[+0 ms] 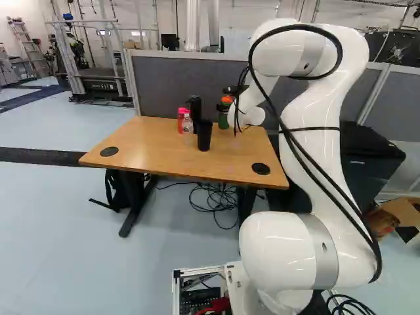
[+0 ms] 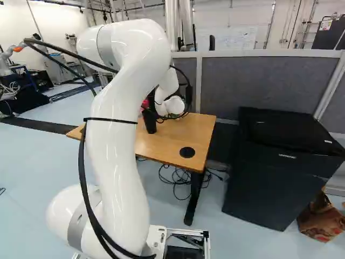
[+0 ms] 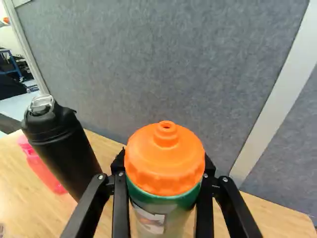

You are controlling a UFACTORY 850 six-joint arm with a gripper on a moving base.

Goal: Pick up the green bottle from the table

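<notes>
With straight away from the base as twelve o'clock, the green bottle (image 3: 164,173) stands upright at about one o'clock on the wooden table (image 1: 154,152), close to its far edge. The gripper (image 1: 225,107) has its two fingers set wide, at nine and three o'clock of the bottle, pressed to its sides just under the orange cap. At nine o'clock from it, a little apart, is a black flask (image 3: 62,146), with a pink bottle (image 1: 181,120) and a clear bottle (image 1: 188,124) just past that. A black tumbler (image 1: 204,135) stands at about eight o'clock from the green bottle. Round black covers sit in the tabletop at eight o'clock (image 1: 109,151) and four o'clock (image 1: 260,168). A grey partition (image 3: 163,64) rises at twelve, behind the table. Loose cables (image 1: 216,200) lie on the floor below, a black backpack (image 1: 118,190) at their nine. At three o'clock of the table stands a black cabinet (image 2: 283,172), a brown bag (image 2: 322,218) at its four.
</notes>
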